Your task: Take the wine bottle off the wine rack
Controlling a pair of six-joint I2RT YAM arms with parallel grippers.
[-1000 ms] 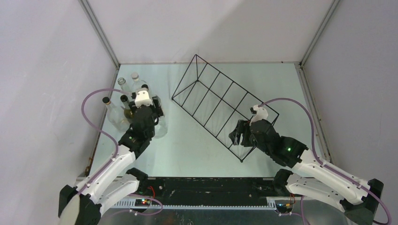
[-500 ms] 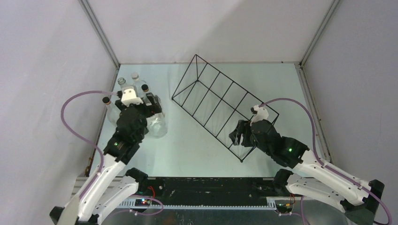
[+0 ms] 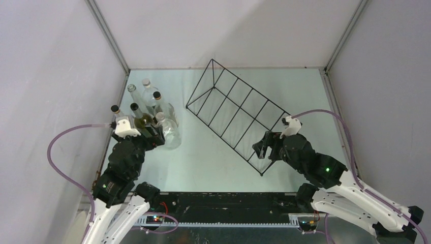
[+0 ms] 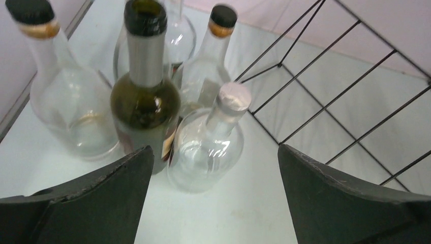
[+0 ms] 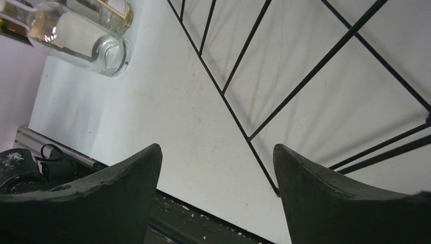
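Standing upright among clear bottles, left of frame: green wine bottle, nearest the left fingers, spread open, empty. Wine rack, centre, bottle-free; right fingers open beside its lower corner.

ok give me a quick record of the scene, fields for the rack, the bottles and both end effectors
wine rack: black wire frame, diagonal on the table, every compartment empty
bottles: six, upright, clustered left of the rack
dark green bottle: within the cluster, nearest the left end effector
left end effector: open, holding nothing, facing the bottles
right end effector: open, holding nothing, at the rack's near end
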